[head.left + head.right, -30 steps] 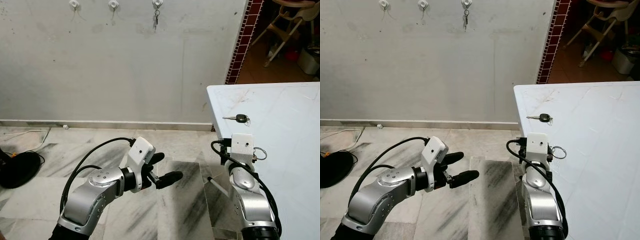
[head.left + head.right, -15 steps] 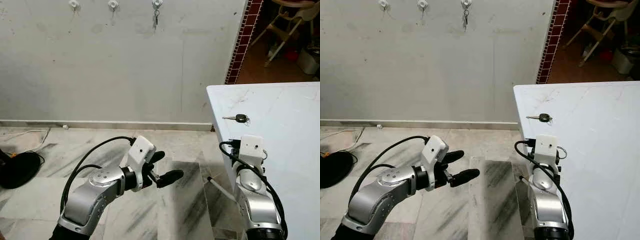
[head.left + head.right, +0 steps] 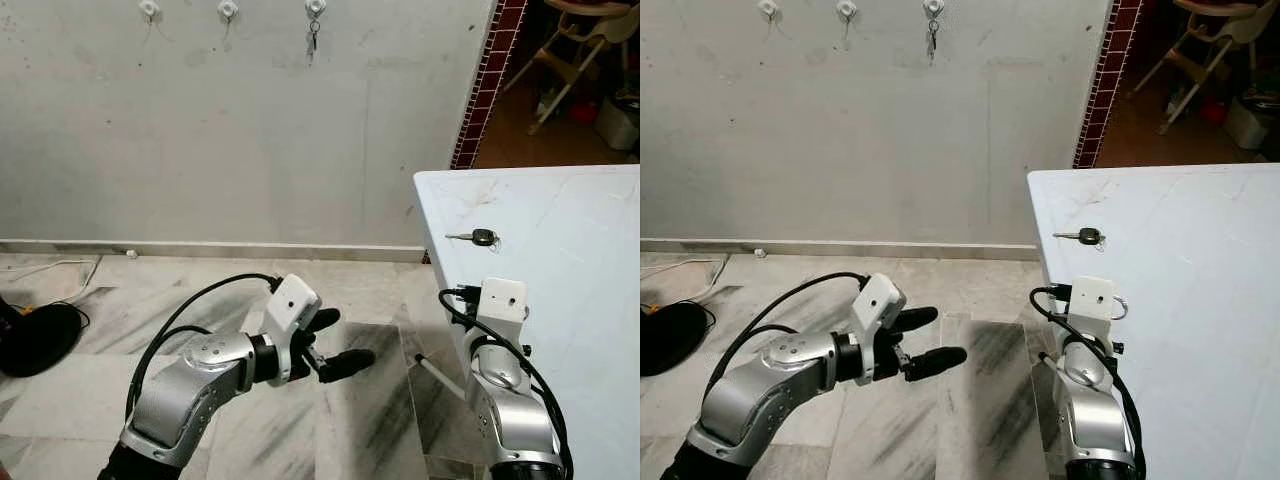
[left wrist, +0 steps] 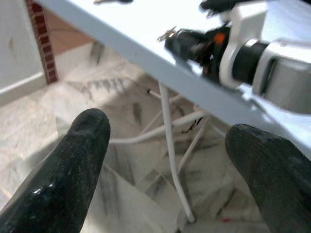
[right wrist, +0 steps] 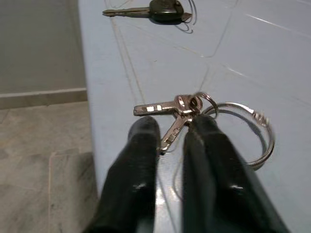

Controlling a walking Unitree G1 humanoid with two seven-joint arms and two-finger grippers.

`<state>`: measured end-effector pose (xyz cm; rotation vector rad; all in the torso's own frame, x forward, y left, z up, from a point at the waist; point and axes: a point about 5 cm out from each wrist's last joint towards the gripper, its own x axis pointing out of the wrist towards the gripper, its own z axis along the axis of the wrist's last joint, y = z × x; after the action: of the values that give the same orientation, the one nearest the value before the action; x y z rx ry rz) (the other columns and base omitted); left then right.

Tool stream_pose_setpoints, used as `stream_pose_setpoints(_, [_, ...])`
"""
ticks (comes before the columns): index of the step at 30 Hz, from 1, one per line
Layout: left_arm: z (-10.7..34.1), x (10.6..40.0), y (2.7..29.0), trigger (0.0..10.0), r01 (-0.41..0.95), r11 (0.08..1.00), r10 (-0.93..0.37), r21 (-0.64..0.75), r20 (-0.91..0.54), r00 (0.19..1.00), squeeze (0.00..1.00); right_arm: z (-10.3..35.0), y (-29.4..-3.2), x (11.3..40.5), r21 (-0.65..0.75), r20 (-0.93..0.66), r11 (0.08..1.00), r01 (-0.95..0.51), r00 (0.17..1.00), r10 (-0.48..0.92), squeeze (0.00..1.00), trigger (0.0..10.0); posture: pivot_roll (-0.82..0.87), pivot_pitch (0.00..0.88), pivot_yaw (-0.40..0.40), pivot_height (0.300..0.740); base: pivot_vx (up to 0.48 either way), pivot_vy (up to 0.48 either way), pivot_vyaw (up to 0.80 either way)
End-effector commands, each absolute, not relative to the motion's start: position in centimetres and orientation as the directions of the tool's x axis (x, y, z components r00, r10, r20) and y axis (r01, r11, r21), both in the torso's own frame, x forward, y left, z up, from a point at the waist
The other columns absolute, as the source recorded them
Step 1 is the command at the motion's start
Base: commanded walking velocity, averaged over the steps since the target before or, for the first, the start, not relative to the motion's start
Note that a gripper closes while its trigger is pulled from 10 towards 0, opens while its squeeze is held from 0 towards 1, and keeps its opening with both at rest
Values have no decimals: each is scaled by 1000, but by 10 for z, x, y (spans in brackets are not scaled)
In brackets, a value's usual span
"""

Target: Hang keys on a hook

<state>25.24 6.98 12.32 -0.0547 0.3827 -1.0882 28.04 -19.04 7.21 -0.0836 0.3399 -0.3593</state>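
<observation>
Our right gripper [image 5: 167,138] sits at the near left edge of the white table [image 3: 580,210], fingers narrowed to a small gap around the keys [image 5: 172,109]. The keys are two silver ones on linked rings [image 5: 243,131]; they lie on the tabletop right at the fingertips [image 5: 146,127], one key's blade running down into the gap. We cannot tell whether the fingers actually press on it or whether the bunch is lifted at all. From the head, the right wrist block covers the gripper, and a bit of ring [image 3: 1122,306] pokes out beside it.

Further along the table, well apart from the gripper, lies a second key [image 3: 478,238] with a black head.

Our left gripper [image 3: 335,345] hangs over the marble floor [image 3: 360,420] to the left of the table, fingers spread wide and holding nothing. Its wrist view looks between the two fingers [image 4: 73,165] at the table's underside, a thin white leg [image 4: 170,160] and the right arm [image 4: 272,63].

On the grey wall [image 3: 250,130] ahead, up high, we see three white hooks: the left hook [image 3: 149,9] and middle hook [image 3: 227,9] are bare, while the right hook [image 3: 315,7] has a hanging key [image 3: 313,35].
</observation>
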Motion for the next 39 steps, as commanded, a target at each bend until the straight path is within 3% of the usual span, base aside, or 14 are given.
stream_pose_setpoints(1, [124,256,69,10000,856,471,-869,-214,-281,408,0,62,-192,276,-144,-370,932,333,855,-363,0,0,52,0,43,740,0,0,0])
stream_pose_setpoints(13, [123,256,65,10000,861,467,-870,-201,-276,408,0,65,-204,275,-153,-358,919,364,846,-395,0,0,42,0,41,740,0,0,0])
stream_pose_setpoints(23, [125,262,68,10000,846,503,-854,-176,-256,454,0,69,-207,277,-148,-329,912,383,851,-410,0,0,47,0,40,740,0,0,0])
stream_pose_setpoints(28, [128,269,69,10000,823,544,-832,-164,-232,503,0,99,-213,284,-47,-141,886,462,875,-463,0,0,49,0,40,740,0,0,0])
stream_pose_setpoints(29, [129,271,69,10000,820,550,-829,-160,-225,512,0,115,-214,289,15,-46,889,458,888,-457,0,0,49,0,39,740,0,0,0])
stream_pose_setpoints(32, [129,272,69,10000,820,551,-828,-155,-223,514,0,131,-212,294,53,38,902,430,901,-432,0,0,49,0,39,740,0,0,0])
stream_pose_setpoints(39, [129,272,68,10000,812,563,-821,-153,-214,529,0,128,-215,295,62,26,899,433,900,-435,0,0,48,0,38,740,0,0,0])
